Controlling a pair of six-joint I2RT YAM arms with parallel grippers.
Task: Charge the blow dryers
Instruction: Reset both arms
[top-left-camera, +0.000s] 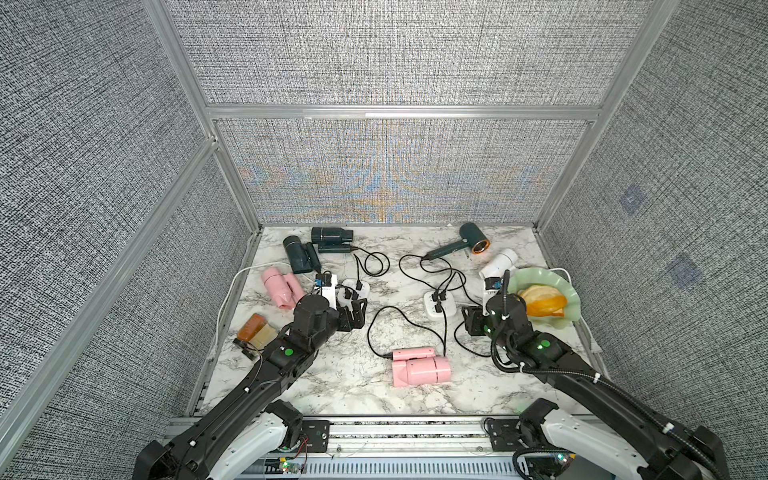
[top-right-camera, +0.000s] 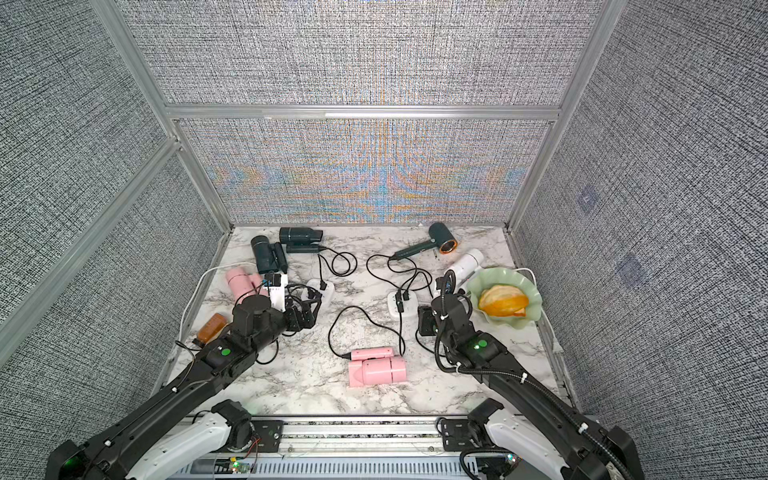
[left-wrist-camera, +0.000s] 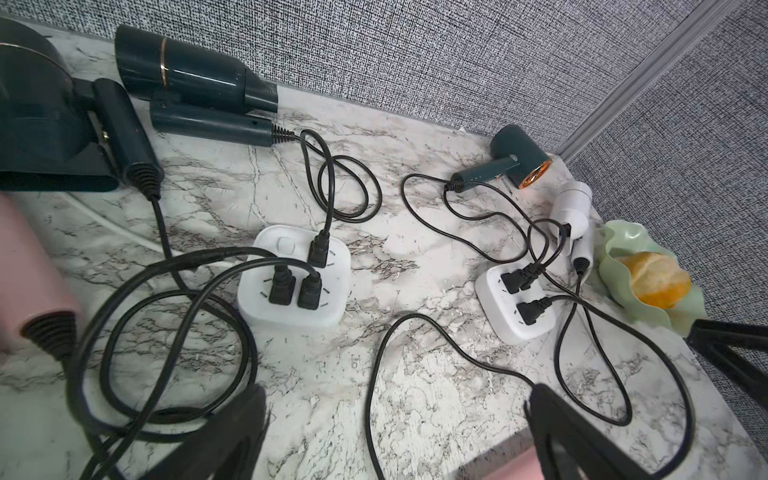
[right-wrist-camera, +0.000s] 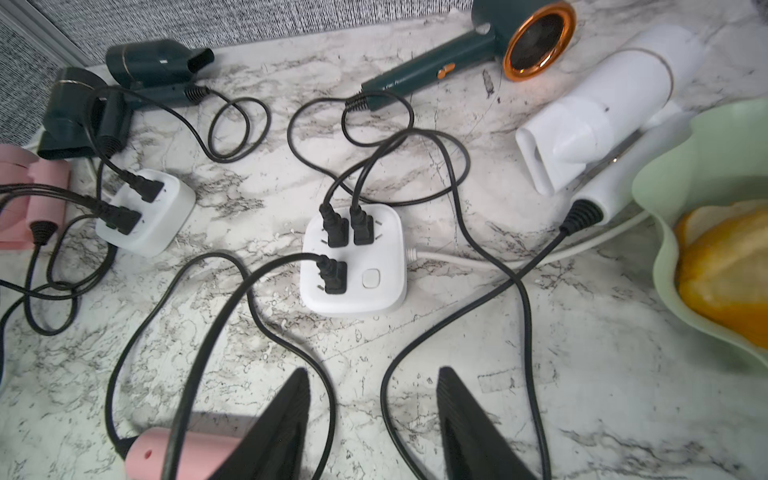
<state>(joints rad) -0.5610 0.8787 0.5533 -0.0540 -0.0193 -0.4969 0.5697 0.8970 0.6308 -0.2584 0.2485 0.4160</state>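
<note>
Left gripper gapes wide, empty. Right gripper is parted and empty, hovering just short of right power strip, probably because all three plugs are in. White dryer and copper-ringed dryer lie beyond the strip, pink dryer nearside, three more dryers far left, partly cropped. Plug seating depth unclear.

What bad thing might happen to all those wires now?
The right fingers hang open right beside the near pink blow dryer's cord; backing out could snag it and yank its plug from the right power strip. The left fingers sit close to cord loops too, so the same could happen there.
</note>
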